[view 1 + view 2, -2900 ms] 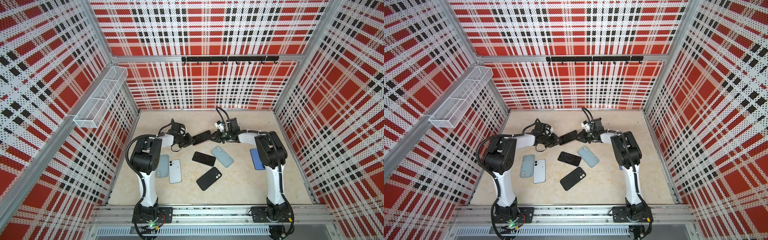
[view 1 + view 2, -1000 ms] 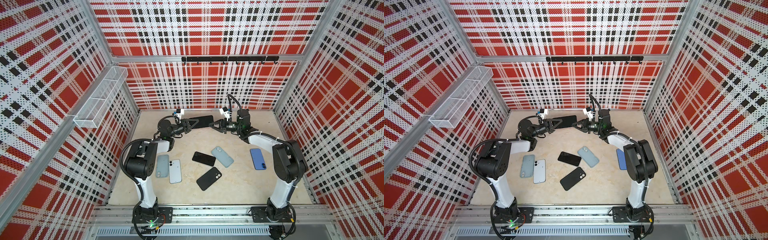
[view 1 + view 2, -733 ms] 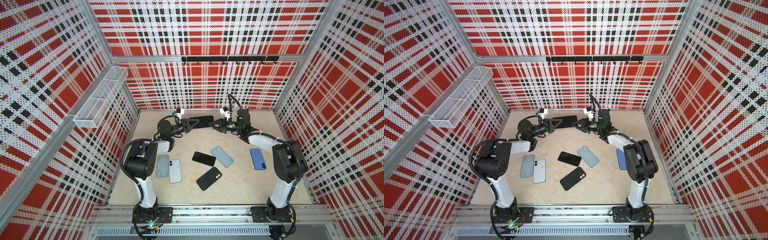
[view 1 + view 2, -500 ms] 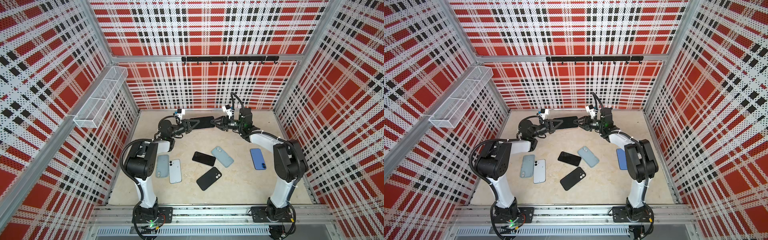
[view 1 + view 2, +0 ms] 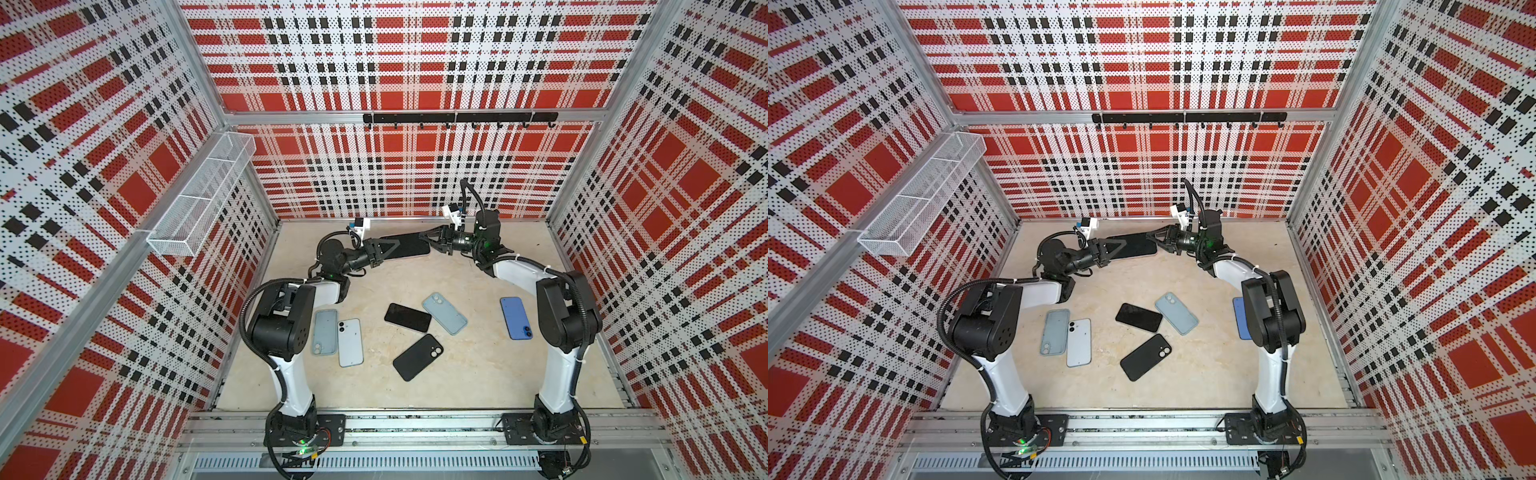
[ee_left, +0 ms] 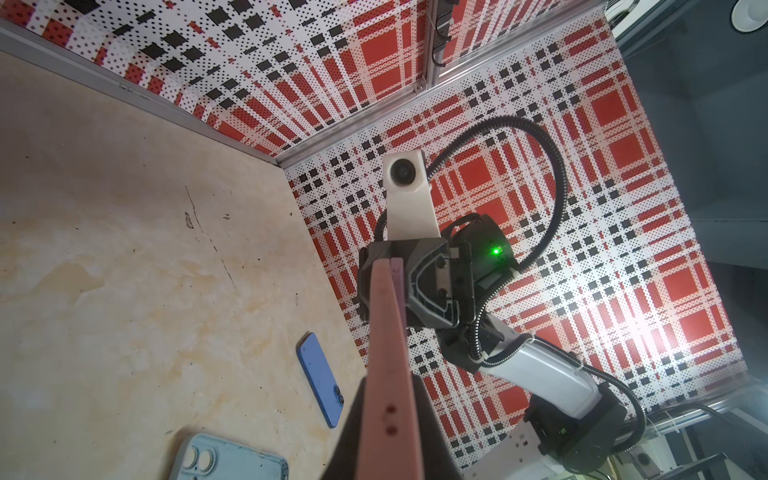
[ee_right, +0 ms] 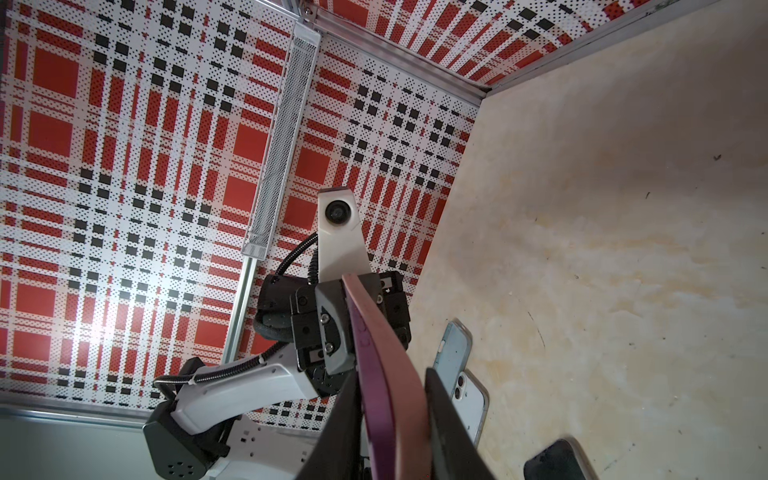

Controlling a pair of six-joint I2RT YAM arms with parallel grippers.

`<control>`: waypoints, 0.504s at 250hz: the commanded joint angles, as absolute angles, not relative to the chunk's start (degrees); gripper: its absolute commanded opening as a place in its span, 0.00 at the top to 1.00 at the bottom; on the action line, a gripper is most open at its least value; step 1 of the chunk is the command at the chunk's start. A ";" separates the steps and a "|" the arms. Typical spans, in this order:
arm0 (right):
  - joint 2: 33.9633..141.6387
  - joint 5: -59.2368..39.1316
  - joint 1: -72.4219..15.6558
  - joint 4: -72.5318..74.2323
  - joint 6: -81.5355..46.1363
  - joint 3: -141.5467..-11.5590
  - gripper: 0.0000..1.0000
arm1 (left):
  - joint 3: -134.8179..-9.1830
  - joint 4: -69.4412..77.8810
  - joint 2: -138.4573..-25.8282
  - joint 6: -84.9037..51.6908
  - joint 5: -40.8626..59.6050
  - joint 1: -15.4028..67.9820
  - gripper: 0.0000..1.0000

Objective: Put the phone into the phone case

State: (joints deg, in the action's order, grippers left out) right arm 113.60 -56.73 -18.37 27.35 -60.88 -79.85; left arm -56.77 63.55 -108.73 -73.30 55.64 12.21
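Right, the left gripper is clamped on one end of the dark-faced slab phone, which hangs above the beige tabletop near the plaid back wall. Edge-on in the wrist views, a salmon-pink soft case hugs it. The right gripper straddles the opposite end; I can't tell whether it's pinching or slack.

Top cams are both looking down from high above the held phone, sharing everything. L wrist cam and R wrist cam are peering close along it, opp. ends.
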 commanded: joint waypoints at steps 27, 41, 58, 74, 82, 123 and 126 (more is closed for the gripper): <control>114.09 -54.74 -18.65 37.16 -61.44 -81.62 0.89 | -57.75 62.55 -106.99 -73.55 58.35 13.33 0.90; 114.10 -54.32 -18.65 37.81 -61.33 -81.00 0.94 | -57.83 62.58 -106.72 -73.64 58.45 13.41 0.90; 114.10 -54.06 -18.70 38.70 -61.44 -80.27 0.94 | -57.88 62.48 -106.35 -73.69 58.61 13.38 0.90; 113.92 -53.96 -18.61 39.53 -61.83 -79.57 0.89 | -58.07 62.49 -105.90 -73.78 58.67 13.39 0.90; 113.91 -53.96 -18.61 40.10 -62.04 -79.30 0.80 | -58.18 62.49 -105.67 -73.83 58.79 13.53 0.90; 113.94 -54.53 -18.39 43.15 -64.57 -78.73 0.60 | -58.32 62.65 -104.94 -73.78 59.23 13.73 0.90; 114.05 -54.62 -18.39 43.58 -64.92 -78.84 0.59 | -58.28 62.66 -104.94 -73.82 59.28 13.82 0.90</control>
